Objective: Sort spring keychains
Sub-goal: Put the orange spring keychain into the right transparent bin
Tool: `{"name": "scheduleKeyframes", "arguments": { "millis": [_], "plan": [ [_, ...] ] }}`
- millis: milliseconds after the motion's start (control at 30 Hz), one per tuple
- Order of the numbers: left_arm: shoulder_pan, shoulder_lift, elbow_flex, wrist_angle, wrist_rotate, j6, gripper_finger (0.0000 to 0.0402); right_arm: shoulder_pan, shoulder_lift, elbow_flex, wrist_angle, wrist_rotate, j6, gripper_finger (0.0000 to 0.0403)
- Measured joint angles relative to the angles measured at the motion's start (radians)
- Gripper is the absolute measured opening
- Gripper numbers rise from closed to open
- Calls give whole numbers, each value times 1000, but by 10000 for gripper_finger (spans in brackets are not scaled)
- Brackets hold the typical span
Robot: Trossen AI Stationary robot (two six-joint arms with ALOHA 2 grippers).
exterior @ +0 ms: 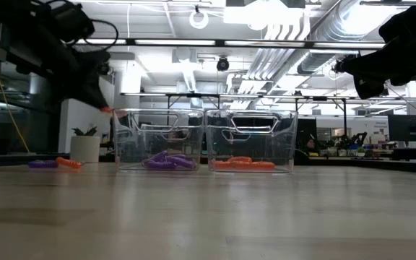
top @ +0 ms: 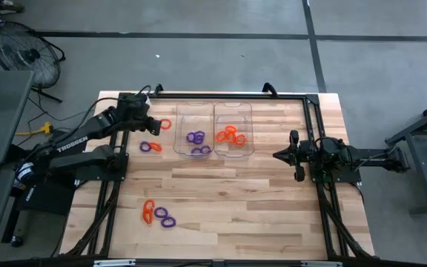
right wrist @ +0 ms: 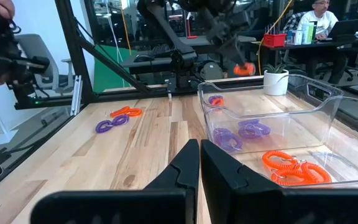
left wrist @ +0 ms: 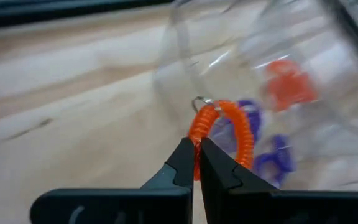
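Left gripper (top: pixel 156 123): raised above the table near its far left part, just beside the left clear tray; fingers (left wrist: pixel 182 163) pressed together on an orange spring keychain (left wrist: pixel 219 134), pinching its coil, metal ring uppermost.
Right gripper (top: pixel 279 155): at the table's right side, beside the right clear tray, clear of the wood; fingers (right wrist: pixel 188 165) pressed together, nothing between them.
Left clear tray (top: pixel 180 111): at the far centre of the table; purple spring keychains (top: pixel 196 139) lying inside, several, some overlapping.
Right clear tray (top: pixel 236 110): touching or just beside the left tray, on its right; orange spring keychains (top: pixel 230 135) heaped inside.
Loose purple keychain (top: pixel 150 147): on the wood left of the left tray, below the left gripper in the high view.
Near cluster (top: pixel 159 213): at the near left of the table, well apart from the trays; orange and purple keychains lying together, touching.
Table (top: pixel 258 200): pale wooden planks, dark frame rails along both sides.
Low view: both trays upright side by side, purple contents (exterior: pixel 168 161) left, orange contents (exterior: pixel 244 163) right.
Floor fan (top: pixel 24 50): on the floor beyond the table's far left corner.
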Motion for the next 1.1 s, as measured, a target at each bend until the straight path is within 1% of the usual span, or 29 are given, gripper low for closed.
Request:
{"name": "scheduleKeyframes", "arguments": {
  "millis": [100, 167, 267, 400, 567, 733, 967, 1100],
  "plan": [
    [-2, -20, 2, 61, 55, -5, 0, 0, 0, 0, 0, 0, 0, 11],
    [-14, -20, 7, 87, 72, -13, 0, 0, 0, 0, 0, 0, 0, 11],
    [-46, 10, 37, 113, 70, -13, 0, 0, 0, 0, 0, 0, 0, 11],
    [-94, 81, 93, 126, 51, -8, 0, 0, 0, 0, 0, 0, 0, 11],
    [-165, 211, 190, 126, 41, 27, 0, 0, 0, 0, 0, 0, 0, 11],
    [-233, 362, 319, 127, 41, 90, 0, 0, 0, 0, 0, 0, 0, 11],
    [-309, 592, 545, 101, 70, 221, 0, 0, 0, 0, 0, 0, 0, 11],
    [-345, 727, 691, 28, 69, 296, 0, 0, 0, 0, 0, 0, 0, 11]
  ]
}}
